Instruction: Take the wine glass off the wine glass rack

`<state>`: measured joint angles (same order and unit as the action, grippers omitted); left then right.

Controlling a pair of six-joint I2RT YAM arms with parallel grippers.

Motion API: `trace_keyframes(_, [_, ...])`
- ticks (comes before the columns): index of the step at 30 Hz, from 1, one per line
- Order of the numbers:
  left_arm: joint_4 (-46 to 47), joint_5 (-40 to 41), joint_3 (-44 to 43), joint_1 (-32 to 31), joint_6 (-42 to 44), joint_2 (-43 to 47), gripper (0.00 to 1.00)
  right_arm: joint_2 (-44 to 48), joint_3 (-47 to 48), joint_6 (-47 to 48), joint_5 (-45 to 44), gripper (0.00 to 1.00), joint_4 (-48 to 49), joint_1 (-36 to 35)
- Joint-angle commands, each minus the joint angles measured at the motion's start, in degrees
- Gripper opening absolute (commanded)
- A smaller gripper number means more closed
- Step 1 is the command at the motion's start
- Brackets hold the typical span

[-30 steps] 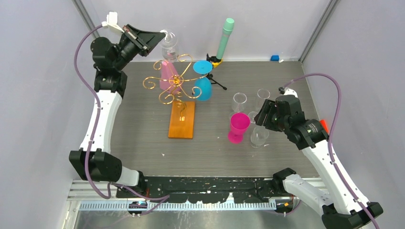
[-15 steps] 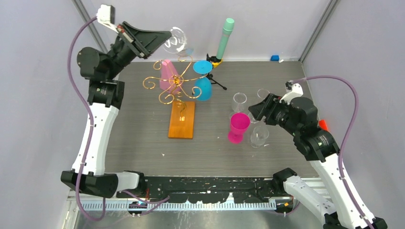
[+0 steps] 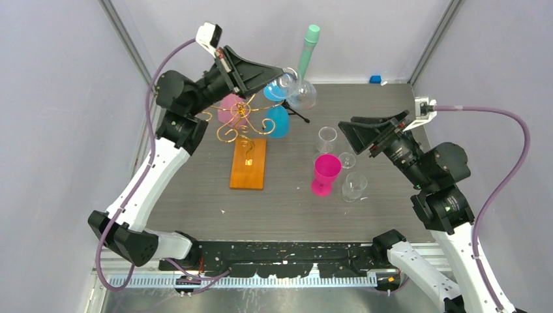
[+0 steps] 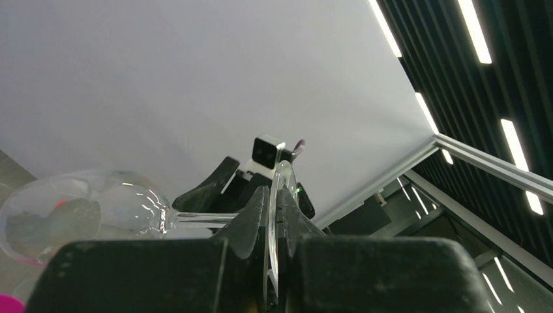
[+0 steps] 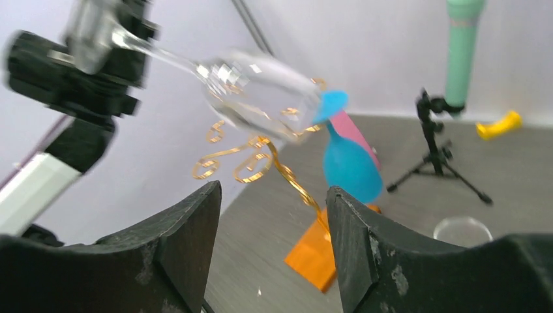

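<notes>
My left gripper [image 3: 279,74] is clamped on the foot of the clear wine glass [image 3: 301,95], which is airborne just right of the wine glass rack [image 3: 248,171]. The stem is horizontal and the bowl points right toward my right gripper [image 3: 344,129], whose jaws are spread.

Pale lilac walls [image 3: 52,98] enclose a grey wood-grain table [image 3: 189,182]; grey metal posts [image 3: 122,36] stand at its back corners; overhead, long bright light strips [image 4: 475,29] cross a dark slatted ceiling [image 4: 430,39].

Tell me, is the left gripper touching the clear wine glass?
Touching. The left wrist view shows the left gripper with both fingers pressed on the round foot of the clear wine glass.
</notes>
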<state>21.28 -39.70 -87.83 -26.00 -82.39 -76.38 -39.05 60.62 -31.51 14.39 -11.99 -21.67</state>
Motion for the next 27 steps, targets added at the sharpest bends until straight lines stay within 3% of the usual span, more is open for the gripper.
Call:
trace_keyframes(1, [5.3,2.8,1.4,-4.5,-1.0,1.1,0.0,-1.7,3.2,2.0,6.9,0.66,13.3,0.1])
trace_keyframes(9, [5.1,4.0,5.9,-9.8,-1.7,1.6,0.0,-4.0,3.4,6.9,12.0,0.67,20.4,0.1])
trace_keyframes(18, [5.1,4.8,8.5,-12.6,-2.4,1.3,0.0,-7.5,7.3,18.2,30.5,0.68,12.5,0.1])
trace_keyframes(27, [5.1,4.6,9.3,-14.6,-2.8,0.9,0.0,-13.2,11.0,20.6,35.9,0.58,8.6,0.1])
